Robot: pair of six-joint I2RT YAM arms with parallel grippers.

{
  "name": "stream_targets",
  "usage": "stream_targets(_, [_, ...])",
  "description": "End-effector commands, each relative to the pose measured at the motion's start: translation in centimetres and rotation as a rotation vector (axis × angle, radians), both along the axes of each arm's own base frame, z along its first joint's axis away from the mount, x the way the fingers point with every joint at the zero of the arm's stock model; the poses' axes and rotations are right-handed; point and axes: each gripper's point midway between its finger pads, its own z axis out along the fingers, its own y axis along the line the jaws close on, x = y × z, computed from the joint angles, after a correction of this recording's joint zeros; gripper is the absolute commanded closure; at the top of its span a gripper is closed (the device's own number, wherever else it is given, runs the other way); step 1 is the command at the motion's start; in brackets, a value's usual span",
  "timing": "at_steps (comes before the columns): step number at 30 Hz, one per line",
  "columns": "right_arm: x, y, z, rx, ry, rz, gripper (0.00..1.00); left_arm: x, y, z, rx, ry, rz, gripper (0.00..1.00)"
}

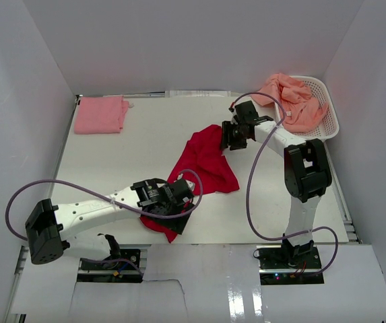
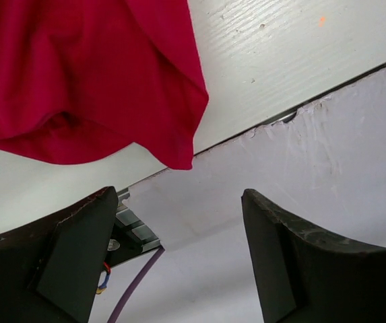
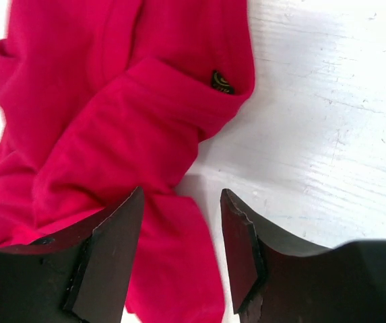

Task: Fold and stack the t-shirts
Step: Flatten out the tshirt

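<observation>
Red shirt (image 1: 205, 161) limp, light, bunched; left gripper (image 2: 179, 200) and right gripper (image 3: 182, 196) spread, empty; best pinched at hem corners.

- Red t-shirt (image 1: 209, 158): in the top view part of the lower half is hidden under the left gripper (image 1: 172, 198). The left wrist view cuts it at the top and left edges. The right wrist view cuts it at the top, left and bottom edges.
- Label (image 3: 221, 81) on the red cloth: too small to read.
- Salmon-orange t-shirts (image 1: 290, 101): a bunched heap, count cannot be told. It hides most of the basket (image 1: 334, 118).
- Pink t-shirt (image 1: 100, 114): number of layers cannot be told.
</observation>
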Motion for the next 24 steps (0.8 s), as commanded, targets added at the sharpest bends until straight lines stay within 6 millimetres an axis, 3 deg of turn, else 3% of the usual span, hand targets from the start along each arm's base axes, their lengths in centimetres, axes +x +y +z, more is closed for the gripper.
stream_targets(1, [1.3,0.8,0.7,0.023,-0.032,0.035,0.49,0.5,-1.4,1.1,0.043,-0.078,0.007,0.14])
stream_targets(8, [0.0,0.7,-1.1,0.022,0.021,0.05,0.49,0.2,-1.8,1.0,0.058,-0.077,-0.013,0.14])
stream_targets(24, [-1.9,0.0,-1.1,0.023,0.017,0.059,0.48,0.0,-1.5,0.8,0.066,-0.074,-0.007,0.13])
